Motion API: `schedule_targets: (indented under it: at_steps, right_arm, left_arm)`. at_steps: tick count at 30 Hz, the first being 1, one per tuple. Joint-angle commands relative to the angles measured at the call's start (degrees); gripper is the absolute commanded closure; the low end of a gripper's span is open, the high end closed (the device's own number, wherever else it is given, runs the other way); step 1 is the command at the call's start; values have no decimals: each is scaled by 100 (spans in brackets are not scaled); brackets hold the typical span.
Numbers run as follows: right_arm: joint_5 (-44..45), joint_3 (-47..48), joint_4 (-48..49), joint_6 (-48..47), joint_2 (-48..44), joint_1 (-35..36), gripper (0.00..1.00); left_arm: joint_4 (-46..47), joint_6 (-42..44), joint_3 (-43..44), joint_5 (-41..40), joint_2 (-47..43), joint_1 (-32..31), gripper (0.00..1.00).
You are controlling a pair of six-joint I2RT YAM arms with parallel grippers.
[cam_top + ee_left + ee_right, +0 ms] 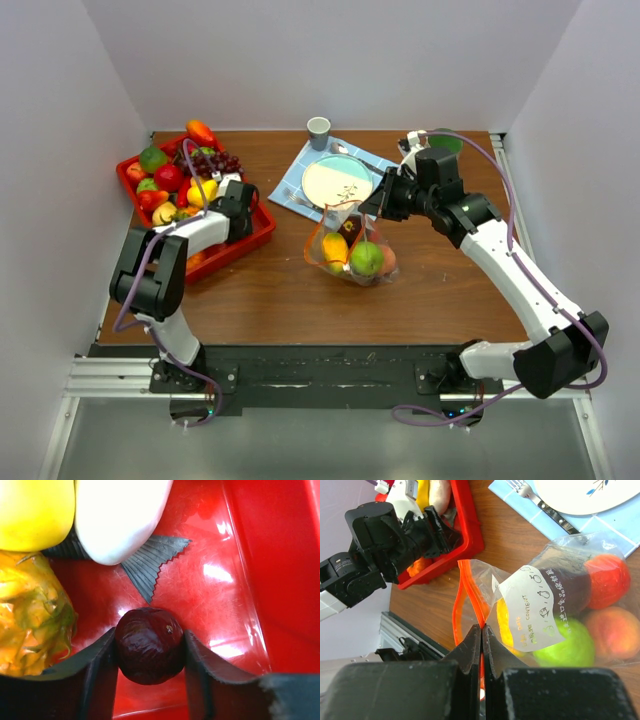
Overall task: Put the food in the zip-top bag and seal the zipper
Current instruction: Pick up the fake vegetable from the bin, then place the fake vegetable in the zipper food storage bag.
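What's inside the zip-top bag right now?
Inside the zip-top bag: a green apple, a peach, a red-orange fruit, a yellow piece and a dark item. The white label hides parts of the last two.

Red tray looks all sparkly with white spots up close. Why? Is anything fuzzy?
Left wrist view: the white spots are light bouncing off the glossy tray. Right wrist view: the right claw is fairly sharp up close, the label on the bag too. Top view: even light, only soft shadows.
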Motion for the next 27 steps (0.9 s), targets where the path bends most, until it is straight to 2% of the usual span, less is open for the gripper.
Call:
schedule_targets:
  at_steps: [1,2,6,11,14,21,27]
  right_arm:
    - [-98,5,224,27,-201,17,100]
    - [-71,5,224,27,-210,17,100]
    - [-10,-12,198,36,-219,17,100]
    - [52,22,189,36,-158,17,100]
    - [113,101,163,35,-105,8,100]
    - [262,260,92,18,1,17,100]
    - [368,330,48,62,44,25,100]
  left_arm:
    - [258,-41,110,-88,-266,-29,64]
    - [241,-15,180,-88,-362,-29,71]
    - [91,29,330,-17,-670,-47,78]
    - [-145,65,391,105,-1329,-135,80]
    - [-207,82,444,571,-1786,-284,80]
    - [-217,-488,453,1764,-2683,-1162,79]
    - [108,-1025,462,2250,-3097,-2014,79]
